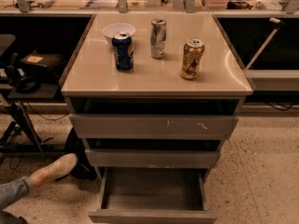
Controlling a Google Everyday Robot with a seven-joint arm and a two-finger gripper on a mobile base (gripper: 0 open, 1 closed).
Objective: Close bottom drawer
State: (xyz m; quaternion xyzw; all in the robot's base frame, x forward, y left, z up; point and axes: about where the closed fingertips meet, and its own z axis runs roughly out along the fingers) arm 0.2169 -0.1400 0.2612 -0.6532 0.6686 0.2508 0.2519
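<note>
The bottom drawer [152, 214] of the grey three-drawer cabinet is pulled far out toward the camera. Its shallow box is open and looks empty inside. Its plain front lies at the bottom edge of the camera view. Above it sit the mid-width drawer front [152, 158] and the widest drawer front [153, 126] with white scratch marks, both pushed in further. The gripper is not in view.
On the cabinet top [93, 80] stand a blue can [123, 51], a silver can [158, 38], a gold can [192, 59] and a white bowl [118, 30]. A person's leg and shoe [50, 170] lie on the floor at the left. A chair and cables are at the far left.
</note>
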